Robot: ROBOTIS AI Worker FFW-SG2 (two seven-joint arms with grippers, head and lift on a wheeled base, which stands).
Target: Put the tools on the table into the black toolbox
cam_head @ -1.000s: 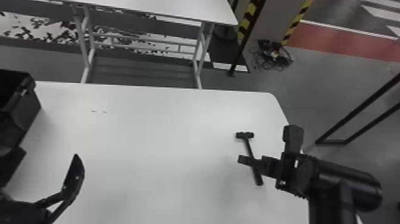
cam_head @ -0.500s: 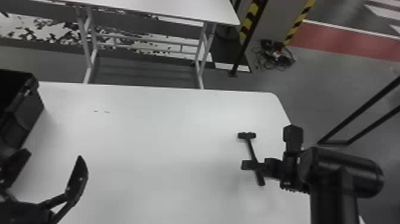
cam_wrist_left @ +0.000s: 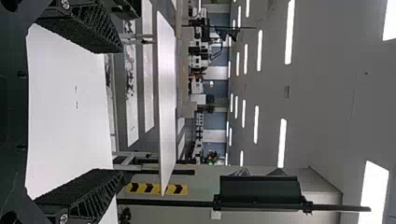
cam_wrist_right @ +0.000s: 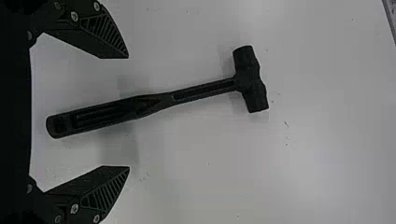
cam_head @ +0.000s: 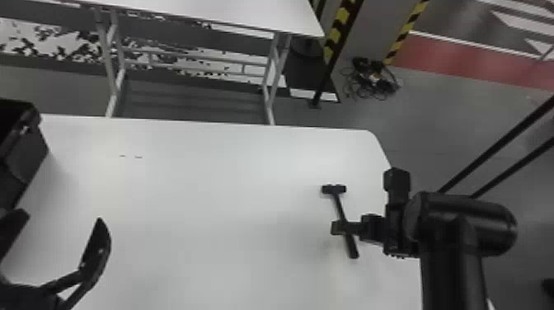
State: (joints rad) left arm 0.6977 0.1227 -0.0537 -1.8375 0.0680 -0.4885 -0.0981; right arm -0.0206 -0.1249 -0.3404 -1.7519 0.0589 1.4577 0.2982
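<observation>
1 hammer lies on the right part of the worktop; the toolbox is at the left. behind the worktop stands another table, with cables on the floor to its right.

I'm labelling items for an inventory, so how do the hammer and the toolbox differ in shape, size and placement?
The hammer is slim, a long handle with a short crosswise head; the toolbox is bulky and boxy. The toolbox looks clearly larger than the hammer, though the head view's edge cuts it off. The hammer lies on the right side of the white table, whereas the toolbox is over on the left. Both are black.
</observation>
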